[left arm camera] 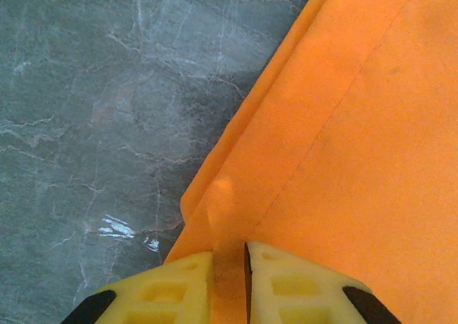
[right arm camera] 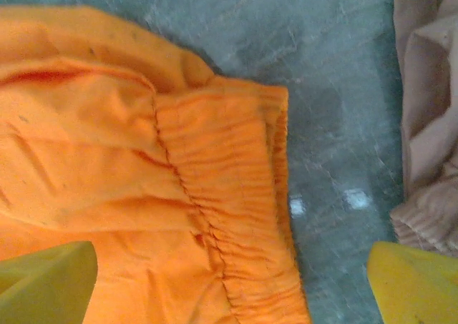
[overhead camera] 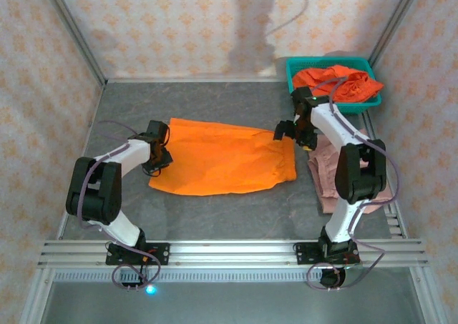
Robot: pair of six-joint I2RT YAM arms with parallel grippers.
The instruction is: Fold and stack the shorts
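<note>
orange shorts (overhead camera: 225, 158): one pair, spread flat at centre of table (overhead camera: 215, 220); already folded in half lengthwise.
long axis: runs left-right across the table; waistband (right arm camera: 236, 195) at the right end, leg hems at the left end.
left gripper (left arm camera: 229, 270): at the left end, mid-edge; jaws pressed together on a small raised tuck of the hem, cloth pinched betw. the yellow fingers (left arm camera: 179, 292).
grip depth: prob. top layer only; can't tell for sure from the wrist view.
right gripper (overhead camera: 286, 132): over the far-right corner, above the waistband; jaws spread wide, nothing held, cloth slack below.
pink shorts (overhead camera: 323, 174): folded just right of the orange pair, partly under the right arm; close to the waistband but apart from it.
basket (overhead camera: 293, 72): far-right corner of the table, spare shorts (overhead camera: 343, 82) heaped inside.
key relation: one arm per end of the long axis; left has the hem, right is the nearer arm to the waistband, which lies straight below its jaws.
next move (judged): right drops and closes on the waistband corner, then both ends can be carried over for a fold.
risk (judged): right finger nearest the pink shorts may snag them.
</note>
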